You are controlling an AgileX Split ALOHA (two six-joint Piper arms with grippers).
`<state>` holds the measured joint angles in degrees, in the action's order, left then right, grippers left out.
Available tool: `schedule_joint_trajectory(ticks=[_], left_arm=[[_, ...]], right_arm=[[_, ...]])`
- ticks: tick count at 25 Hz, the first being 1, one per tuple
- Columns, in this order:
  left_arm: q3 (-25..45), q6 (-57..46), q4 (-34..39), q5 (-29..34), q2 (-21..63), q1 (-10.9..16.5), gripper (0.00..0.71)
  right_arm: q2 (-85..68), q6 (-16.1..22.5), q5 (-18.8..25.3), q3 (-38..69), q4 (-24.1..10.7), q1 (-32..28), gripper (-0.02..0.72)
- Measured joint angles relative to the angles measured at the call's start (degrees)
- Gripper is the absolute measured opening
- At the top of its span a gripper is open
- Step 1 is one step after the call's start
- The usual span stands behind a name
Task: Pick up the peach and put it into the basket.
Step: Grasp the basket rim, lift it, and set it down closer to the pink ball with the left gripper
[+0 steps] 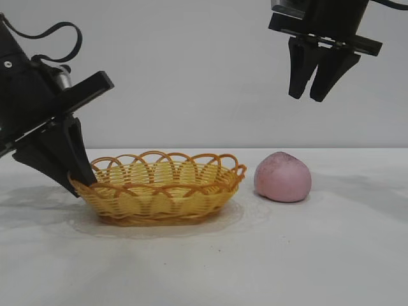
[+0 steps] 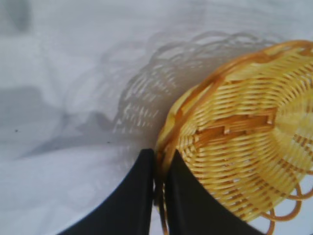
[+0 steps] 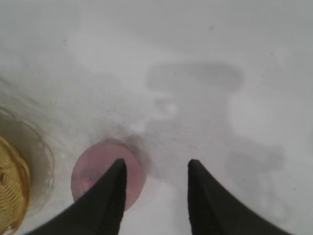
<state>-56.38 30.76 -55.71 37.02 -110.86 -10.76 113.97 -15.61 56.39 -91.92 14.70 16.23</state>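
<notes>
The peach [image 1: 283, 176] sits on the surface [image 1: 306, 255] at the basket's [image 1: 159, 191] three o'clock, probably soft-skinned and best gripped across its widest middle by the right gripper [image 1: 312, 95], jaws apart, while the left gripper [image 2: 157, 196] pinches the basket's rim.

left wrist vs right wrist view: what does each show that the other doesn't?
Left wrist only: the left gripper, its fingers shut on the basket's rim, and the woven inside of the basket with its shadow on the table.
Right wrist only: the peach on the table, below the right gripper, whose open fingers hang above it without touching.
Both: the white table and part of the basket, just an edge of it in the right wrist view.
</notes>
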Motion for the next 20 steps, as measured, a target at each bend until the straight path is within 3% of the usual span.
schedule_joint_trajectory(ticks=[6, 7, 8, 9, 13, 18, 20], left_arm=[[0.03, 1.07, -0.24, 0.42, 0.00, -0.52, 0.000], [0.03, 1.07, -0.24, 0.52, 0.00, -0.52, 0.068], [0.03, 1.07, -0.24, 0.52, 0.00, -0.52, 0.068], [0.03, 1.07, -0.24, 0.52, 0.00, -0.52, 0.115], [0.03, 1.07, -0.24, 0.80, 0.23, -0.52, 0.345], [0.13, 1.07, 0.66, 0.99, 3.31, -0.39, 0.360], [0.13, 0.95, 1.58, 1.37, 4.98, 0.86, 0.385]], right_arm=[[0.00, 0.00, -0.10, 0.00, 0.13, 0.00, 0.250], [0.00, 0.00, -0.10, 0.00, 0.13, 0.00, 0.250], [0.00, 0.00, -0.10, 0.00, 0.13, 0.00, 0.250], [0.00, 0.00, -0.10, 0.00, 0.13, 0.00, 0.250], [0.00, 0.00, -0.10, 0.00, 0.13, 0.00, 0.250], [0.00, 0.00, -0.10, 0.00, 0.13, 0.00, 0.250], [0.00, 0.00, -0.10, 0.00, 0.13, 0.00, 0.250]])
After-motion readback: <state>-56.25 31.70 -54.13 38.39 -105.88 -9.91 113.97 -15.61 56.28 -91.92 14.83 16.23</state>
